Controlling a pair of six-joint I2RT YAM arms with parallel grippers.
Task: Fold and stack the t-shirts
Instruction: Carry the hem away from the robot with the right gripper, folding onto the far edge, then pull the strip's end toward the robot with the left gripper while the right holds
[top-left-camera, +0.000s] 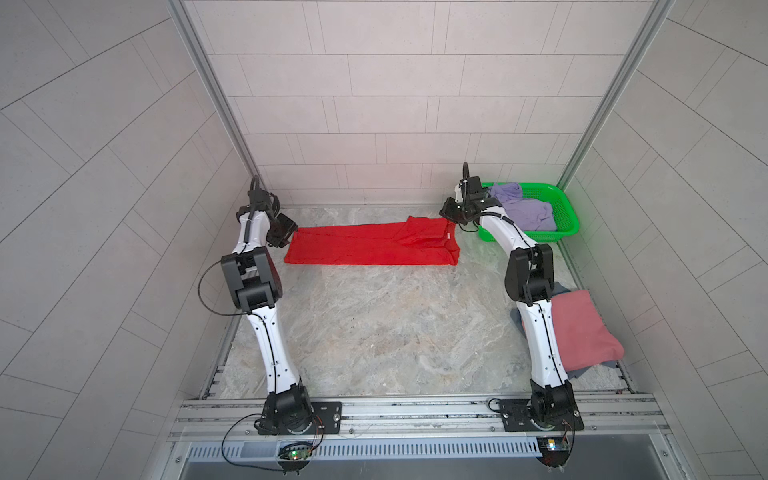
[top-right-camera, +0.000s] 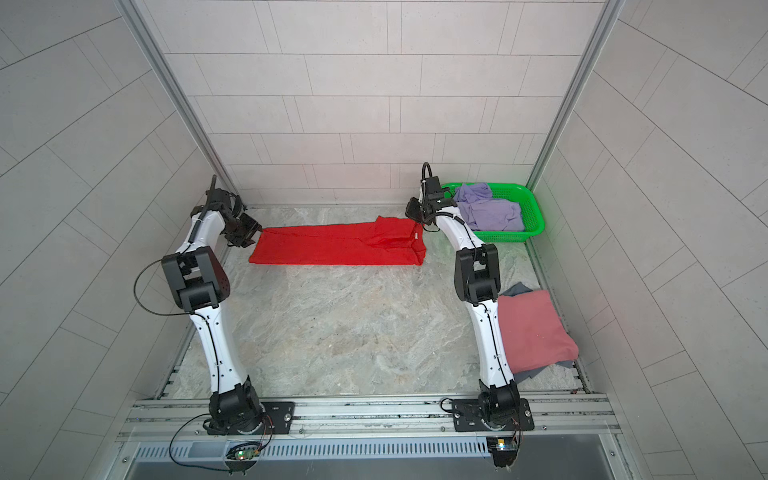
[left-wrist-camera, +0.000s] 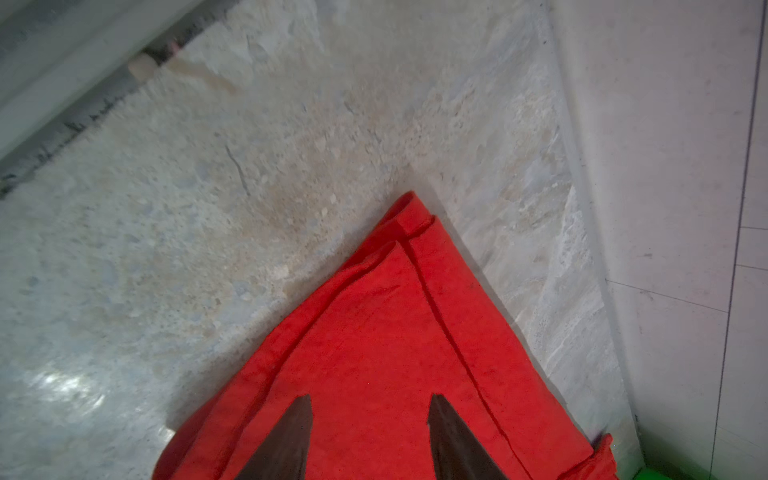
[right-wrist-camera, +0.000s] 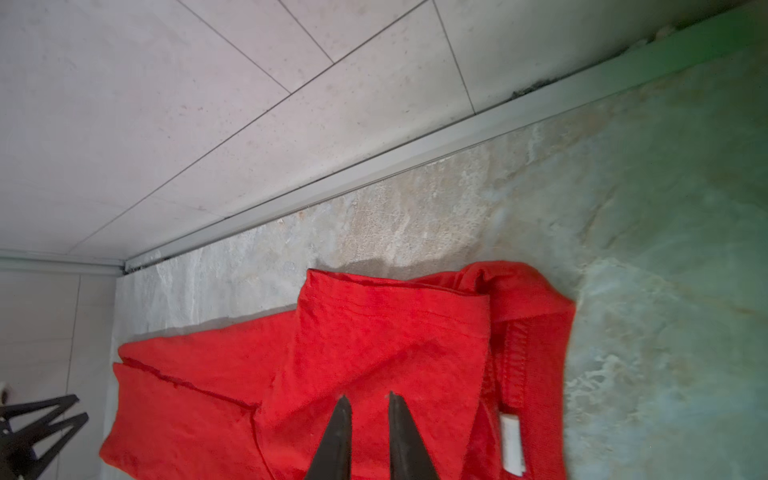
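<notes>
Where the t-shirts lie
Bright red cloth t-shirt (top-left-camera: 365, 249) at 12 o'clock; lavender cloth t-shirt (top-left-camera: 528, 212) in green plastic mesh basket (top-left-camera: 566, 208) at 2; dusty pink cloth t-shirt (top-left-camera: 582, 328) atop grey-blue cloth t-shirt (top-right-camera: 517, 289) at 4.

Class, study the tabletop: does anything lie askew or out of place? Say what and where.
The folded dusty pink cloth t-shirt lies crooked on the grey-blue cloth t-shirt beneath, whose edges poke out unevenly, beside the right arm.

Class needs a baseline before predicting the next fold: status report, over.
Left gripper open, right gripper barely parted, at opposite shirt ends. Red t-shirt flat, folded to a long strip. Nothing between them in the way.
</notes>
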